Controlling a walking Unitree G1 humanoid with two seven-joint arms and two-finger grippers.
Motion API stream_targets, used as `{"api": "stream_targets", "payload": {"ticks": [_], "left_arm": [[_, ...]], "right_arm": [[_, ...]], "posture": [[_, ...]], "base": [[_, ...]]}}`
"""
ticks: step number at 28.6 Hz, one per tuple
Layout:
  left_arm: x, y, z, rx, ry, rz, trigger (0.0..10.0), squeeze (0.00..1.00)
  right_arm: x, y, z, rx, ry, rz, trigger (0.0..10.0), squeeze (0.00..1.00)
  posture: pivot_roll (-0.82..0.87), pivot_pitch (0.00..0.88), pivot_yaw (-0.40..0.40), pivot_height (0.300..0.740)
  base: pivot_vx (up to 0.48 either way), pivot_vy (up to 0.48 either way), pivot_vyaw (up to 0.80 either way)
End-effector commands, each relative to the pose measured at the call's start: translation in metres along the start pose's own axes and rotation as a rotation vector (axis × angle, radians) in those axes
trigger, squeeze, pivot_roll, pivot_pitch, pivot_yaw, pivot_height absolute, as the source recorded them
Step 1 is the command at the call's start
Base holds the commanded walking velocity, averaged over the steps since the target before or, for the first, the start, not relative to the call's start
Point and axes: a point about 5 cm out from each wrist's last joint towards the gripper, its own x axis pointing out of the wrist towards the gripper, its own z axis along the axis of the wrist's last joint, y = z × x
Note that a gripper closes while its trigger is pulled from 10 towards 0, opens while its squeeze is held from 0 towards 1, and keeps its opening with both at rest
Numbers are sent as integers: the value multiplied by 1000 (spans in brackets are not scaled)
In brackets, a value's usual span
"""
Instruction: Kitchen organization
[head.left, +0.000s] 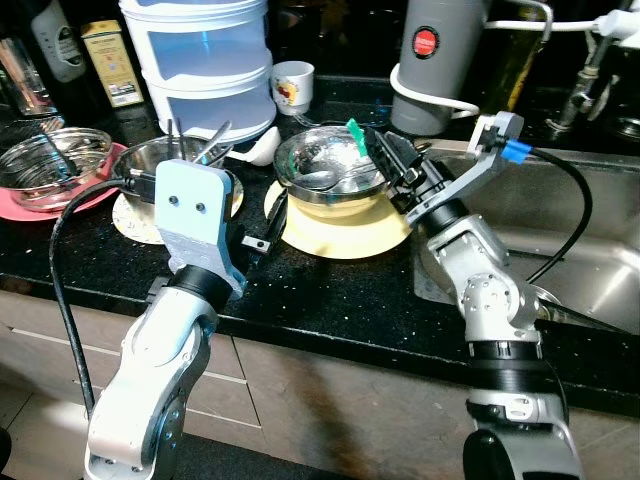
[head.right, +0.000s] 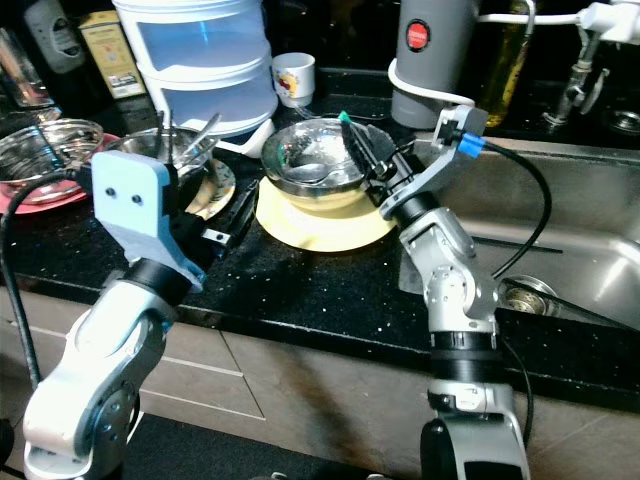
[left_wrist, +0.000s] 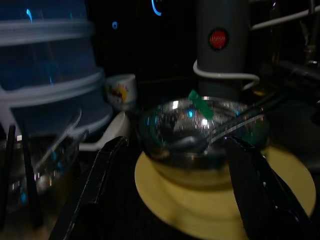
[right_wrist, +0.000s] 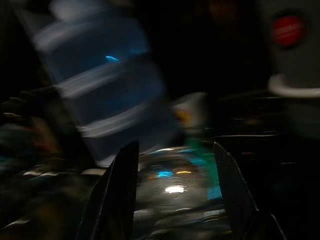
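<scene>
Steel bowl (head.left: 330, 165) on yellow plate (head.left: 345, 228), surface centre: rigid, light, likely slippery, best gripped at its three-o'clock rim, where right gripper (head.left: 385, 160) hovers, jaws spread, empty; left gripper (left_wrist: 175, 190) likewise.

We see bare black counter (head.left: 330, 290) in front of the yellow plate (head.left: 345, 225). Behind the steel bowl (head.left: 328, 165), the white stacked container (head.left: 205, 60), mug (head.left: 292, 87) and grey appliance (head.left: 440, 60) crowd in. Sink (head.left: 560, 240) lies open to our right; utensil bowl (head.left: 160, 165) hems in our left.
</scene>
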Motion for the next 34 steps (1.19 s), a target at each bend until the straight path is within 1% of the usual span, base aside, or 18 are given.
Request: {"api": "stream_targets", "payload": {"ticks": [1, 3, 5, 6, 10, 11, 12, 13, 14, 19, 20, 21, 23, 28, 29, 31, 33, 34], "left_arm": [[3, 6, -1, 11, 2, 10, 10000, 0], [5, 9, 2, 14, -13, -4, 10000, 0], [5, 9, 3, 7, -17, -20, 10000, 0], [5, 9, 3, 1, -20, -45, 10000, 0], [5, 8, 1, -34, -7, -71, 10000, 0], [2, 4, -3, -71, 28, -132, 10000, 0], [0, 1, -6, -84, 48, -169, 10000, 0], [0, 1, -6, -84, 48, -169, 10000, 0], [-4, -4, -10, -92, 81, -226, 10000, 0], [-8, -6, -13, -107, 109, -276, 10000, 0], [-10, -5, -12, -98, 112, -299, 10000, 0], [-10, -5, -12, -98, 112, -299, 10000, 0], [-10, 0, -10, -87, 111, -296, 10000, 0], [-10, 6, -8, -76, 112, -298, 10000, 0], [-10, 6, -8, -76, 112, -298, 10000, 0], [-10, 7, -6, -73, 110, -302, 10000, 0], [-10, 8, -6, -72, 112, -310, 10000, 0], [-10, 6, -6, -74, 111, -318, 10000, 0]], "right_arm": [[3, -4, 1, -59, 24, -46, 10000, 0], [6, -7, 11, -67, 4, -61, 10000, 0], [6, -8, 15, -72, -4, -71, 10000, 0], [6, -13, 19, -93, -4, -85, 10000, 0], [4, -26, 26, -153, 14, -133, 10000, 0], [0, -36, 31, -188, 59, -145, 10000, 0], [-2, -39, 34, -207, 71, -141, 10000, 0], [-2, -39, 34, -207, 71, -141, 10000, 0], [-5, -42, 39, -201, 76, -118, 10000, 0], [-10, -46, 46, -165, 72, -83, 10000, 0], [-15, -47, 53, -104, 60, -43, 10000, 0], [-15, -47, 53, -104, 60, -43, 10000, 0], [-21, -43, 57, 8, 45, 64, 10000, 0], [-31, -26, 52, -22, 80, 233, 10000, 0], [-31, -26, 52, -22, 80, 233, 10000, 0], [-36, -19, 44, -23, 128, 285, 10000, 0], [-37, -16, 34, -21, 174, 285, 10000, 0], [-36, -14, 30, -10, 177, 272, 10000, 0]], "posture": [[34, 39, -14, 740], [31, 41, -16, 740], [27, 42, -16, 740], [27, 42, -16, 740], [25, 44, -13, 740], [23, 47, -12, 740], [23, 48, -12, 740], [23, 48, -12, 740], [19, 51, -10, 740], [16, 54, -8, 740], [18, 54, -9, 740], [18, 54, -9, 740], [19, 56, -7, 740], [19, 61, -7, 740], [19, 61, -7, 740], [19, 63, -7, 740], [18, 64, -6, 740], [16, 64, -5, 740]], "base": [[0, 0, 0], [0, 0, 0], [0, 0, 0], [0, 0, 0], [0, 0, 0], [0, 0, 0], [0, 0, 0], [0, 0, 0], [0, 0, 0], [0, 0, 0], [0, 0, 0], [0, 0, 0], [0, 0, 0], [0, 0, 0], [0, 0, 0], [0, 0, 0], [0, 0, 0], [0, 0, 0]]}}
